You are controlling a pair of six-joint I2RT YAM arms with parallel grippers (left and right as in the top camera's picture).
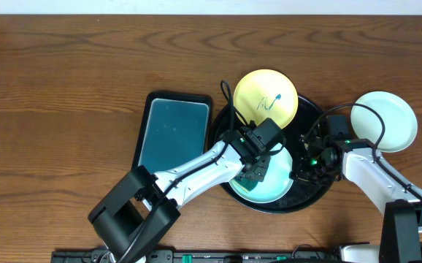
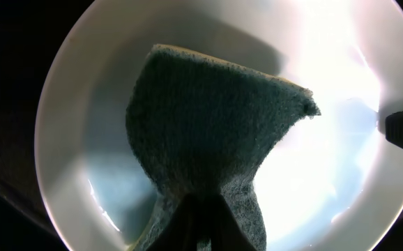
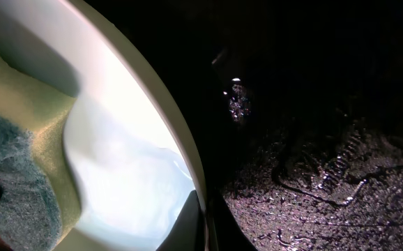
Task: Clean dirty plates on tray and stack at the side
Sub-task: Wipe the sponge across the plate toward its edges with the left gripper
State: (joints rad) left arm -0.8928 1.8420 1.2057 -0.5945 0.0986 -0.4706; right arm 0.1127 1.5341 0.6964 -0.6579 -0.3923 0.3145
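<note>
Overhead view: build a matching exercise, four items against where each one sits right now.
Items: 1 yellow plate; 2 sponge; 3 teal tray; 4 lone white plate.
Places: A on the tabletop right of the black tray; B back of the black tray; C in the left end effector, on the front plate; D on the tabletop left of the black tray.
Pairs: 1-B; 2-C; 3-D; 4-A.

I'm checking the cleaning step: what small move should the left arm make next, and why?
Probably sweep the sponge across the mint plate. The left gripper has its jaws shut on the sponge, pressed onto that plate in the black tray, while the right gripper, jaws shut, sits at its rim, seemingly steadying it.
</note>
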